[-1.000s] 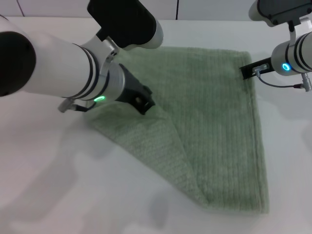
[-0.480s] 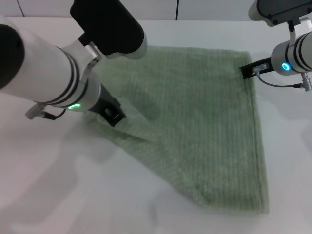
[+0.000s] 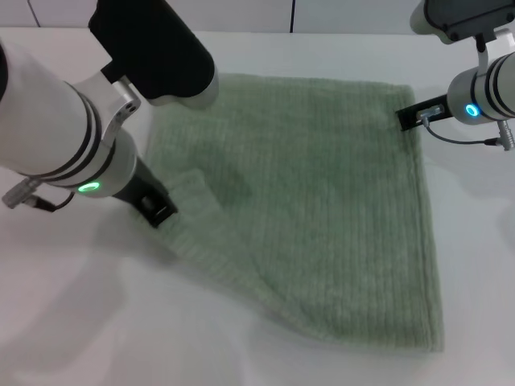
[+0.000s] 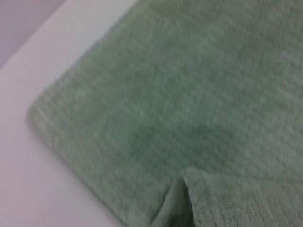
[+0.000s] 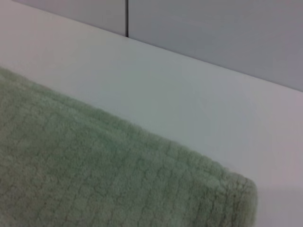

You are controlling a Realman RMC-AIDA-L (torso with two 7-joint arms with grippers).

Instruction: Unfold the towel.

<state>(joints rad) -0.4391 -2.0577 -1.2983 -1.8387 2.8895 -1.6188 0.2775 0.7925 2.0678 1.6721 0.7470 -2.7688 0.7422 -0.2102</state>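
The pale sage-green towel (image 3: 322, 201) lies spread over the white table, with one corner flap still folded over near its left edge (image 3: 193, 189). My left gripper (image 3: 157, 209) is raised at that flap, shut on the towel's corner, which it holds out to the left. The left wrist view shows the towel (image 4: 180, 94) with the raised fold close to the camera (image 4: 213, 201). My right gripper (image 3: 412, 117) is at the towel's far right corner, shut on it. The right wrist view shows that corner (image 5: 118, 179) close up.
The white table (image 3: 96, 322) runs all round the towel, with bare room at the front left and along the right (image 3: 483, 257). A grey wall with a dark seam (image 5: 127, 19) stands behind the table's far edge.
My left gripper has moved left and toward me, dragging the folded flap off the towel's middle. The fold has opened and the towel lies wider. The right gripper has not moved.
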